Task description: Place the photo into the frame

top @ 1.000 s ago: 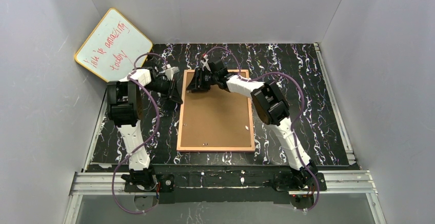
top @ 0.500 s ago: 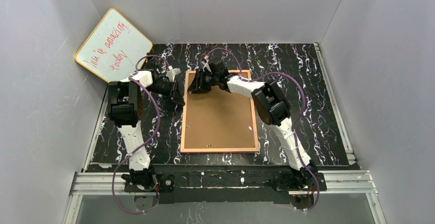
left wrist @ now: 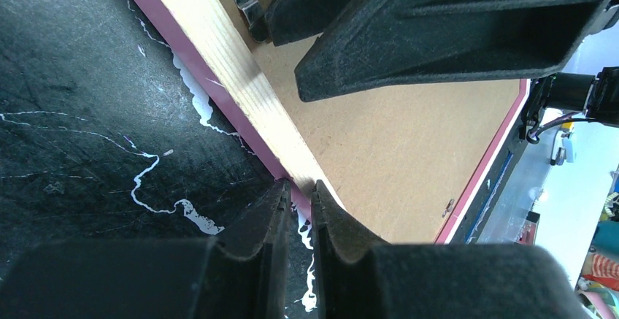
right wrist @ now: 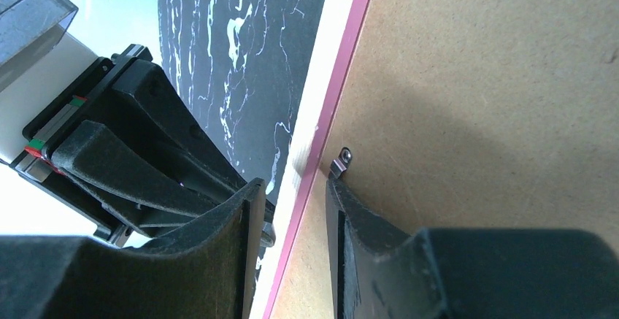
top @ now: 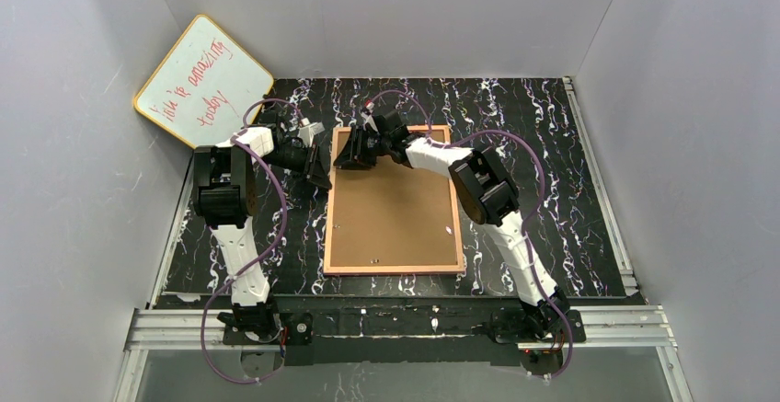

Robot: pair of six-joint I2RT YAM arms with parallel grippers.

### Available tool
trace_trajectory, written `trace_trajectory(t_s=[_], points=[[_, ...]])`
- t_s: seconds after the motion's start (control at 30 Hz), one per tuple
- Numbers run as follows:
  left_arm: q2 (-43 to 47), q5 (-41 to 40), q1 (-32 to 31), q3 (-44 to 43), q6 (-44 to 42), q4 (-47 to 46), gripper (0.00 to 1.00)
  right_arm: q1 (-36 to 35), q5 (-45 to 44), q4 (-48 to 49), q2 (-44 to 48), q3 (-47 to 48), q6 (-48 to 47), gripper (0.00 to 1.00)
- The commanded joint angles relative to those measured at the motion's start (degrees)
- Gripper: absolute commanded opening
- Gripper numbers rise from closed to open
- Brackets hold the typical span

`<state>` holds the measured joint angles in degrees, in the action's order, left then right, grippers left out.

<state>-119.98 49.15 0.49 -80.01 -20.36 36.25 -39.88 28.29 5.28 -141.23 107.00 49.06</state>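
Frame [top: 395,271] now farther right; right hand [right wrist: 292,187] apart inside its rim, left hand [left wrist: 298,187] together.

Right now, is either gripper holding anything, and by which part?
The left gripper pinches the frame by its left rail, near the far corner. The right gripper is only by the metal tab inside that rail, jaws apart.

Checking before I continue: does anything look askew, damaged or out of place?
Nothing damaged or spilled. The frame lies face down, backing board in place; no photo shows. Only the whiteboard leans tilted in the far left corner.
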Motion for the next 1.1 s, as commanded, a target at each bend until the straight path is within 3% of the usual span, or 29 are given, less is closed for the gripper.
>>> trace_trajectory(t_s=[0.0,1.07], points=[[-3.1,-8.8,-2.6,3.4,-3.3,0.7,0.07,-0.3,0.3,2.2,-2.3,0.6,1.2,0.44],[-3.0,-9.4,-2.5,3.7,-4.4,0.8,0.05,-0.5,-4.1,3.6,-5.0,4.0,2.5,0.41]])
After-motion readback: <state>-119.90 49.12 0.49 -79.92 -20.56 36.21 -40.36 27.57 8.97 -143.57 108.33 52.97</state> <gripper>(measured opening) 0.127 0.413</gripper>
